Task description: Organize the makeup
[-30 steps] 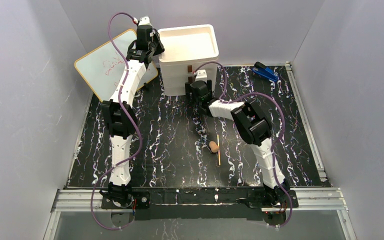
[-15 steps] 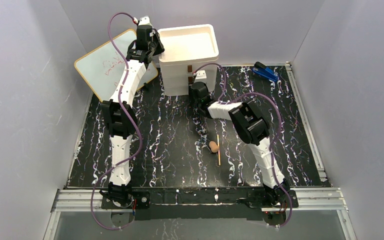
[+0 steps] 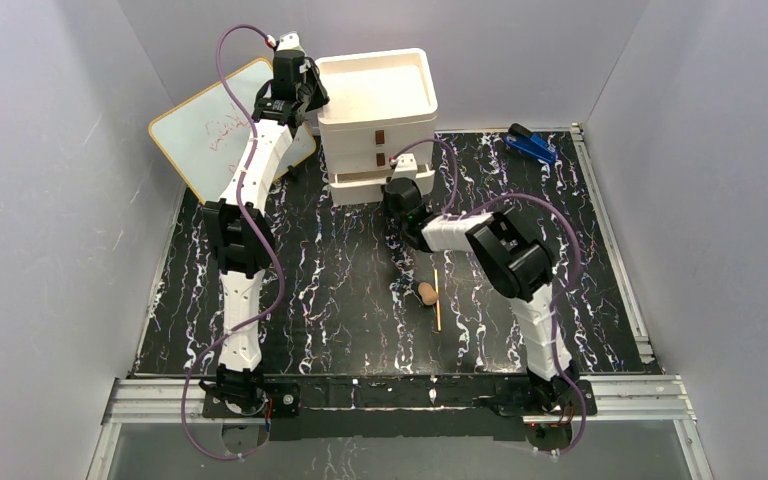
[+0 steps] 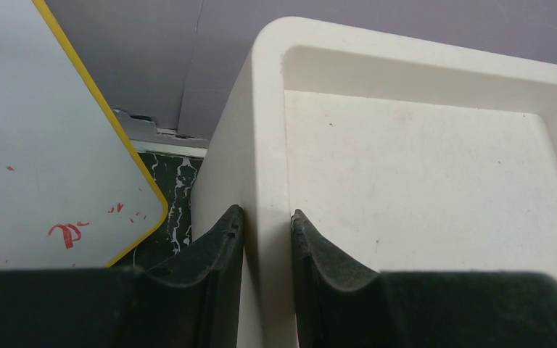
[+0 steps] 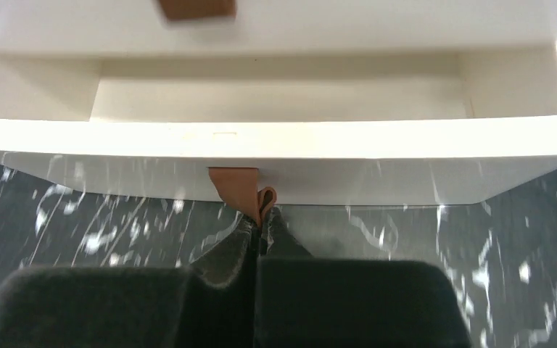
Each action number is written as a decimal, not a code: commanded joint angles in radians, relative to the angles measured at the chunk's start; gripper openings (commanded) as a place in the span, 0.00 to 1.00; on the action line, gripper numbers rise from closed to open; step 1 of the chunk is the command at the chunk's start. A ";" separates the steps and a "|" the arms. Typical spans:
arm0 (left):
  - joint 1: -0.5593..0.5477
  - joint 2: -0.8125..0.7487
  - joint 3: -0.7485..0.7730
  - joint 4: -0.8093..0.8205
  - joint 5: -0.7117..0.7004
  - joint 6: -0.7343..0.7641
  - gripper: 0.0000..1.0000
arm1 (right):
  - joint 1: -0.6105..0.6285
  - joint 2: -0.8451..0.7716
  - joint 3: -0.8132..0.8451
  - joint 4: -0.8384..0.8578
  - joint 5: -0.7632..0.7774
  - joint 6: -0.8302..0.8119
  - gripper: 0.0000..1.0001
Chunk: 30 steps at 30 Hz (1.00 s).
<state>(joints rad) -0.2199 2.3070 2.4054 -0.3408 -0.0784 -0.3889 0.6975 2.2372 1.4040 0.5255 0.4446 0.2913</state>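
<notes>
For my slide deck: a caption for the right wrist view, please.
Right claw pinches the brown tab handle of the white plastic drawer, standing partly open.

This is a robotics lab test cell. A left arm point(image 3: 245, 215) and a right arm point(image 3: 510, 250) are bolted to an aluminium rail point(image 3: 400, 400) at the edge of a black marbled bench point(image 3: 310, 290). Plain grey panels point(image 3: 50, 200) box it in, and purple cables point(image 3: 272, 272) loop along the arms.

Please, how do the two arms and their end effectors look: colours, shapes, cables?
Both the left arm and right arm have white shell links, black boxy joints and a looping purple cable. The left end effector and right end effector have black, curved, tapering fingers.
</notes>
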 commanded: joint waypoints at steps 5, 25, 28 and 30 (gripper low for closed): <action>-0.016 0.027 0.012 -0.108 0.060 0.001 0.00 | 0.154 -0.244 -0.306 0.015 0.131 0.075 0.01; -0.028 -0.034 -0.026 -0.163 0.023 0.003 0.00 | 0.478 -0.608 -0.548 -0.416 0.394 0.323 0.98; -0.028 -0.080 -0.082 -0.174 0.015 -0.003 0.00 | 0.489 -0.732 -0.631 -0.513 0.457 0.401 0.97; -0.028 -0.125 -0.134 -0.174 0.003 -0.005 0.00 | 0.492 -0.801 -0.674 -0.593 0.489 0.450 0.96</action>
<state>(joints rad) -0.2382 2.2799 2.3684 -0.3511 -0.0628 -0.3618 1.1915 1.5612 0.7998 0.1062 0.7990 0.6071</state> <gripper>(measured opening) 0.232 0.972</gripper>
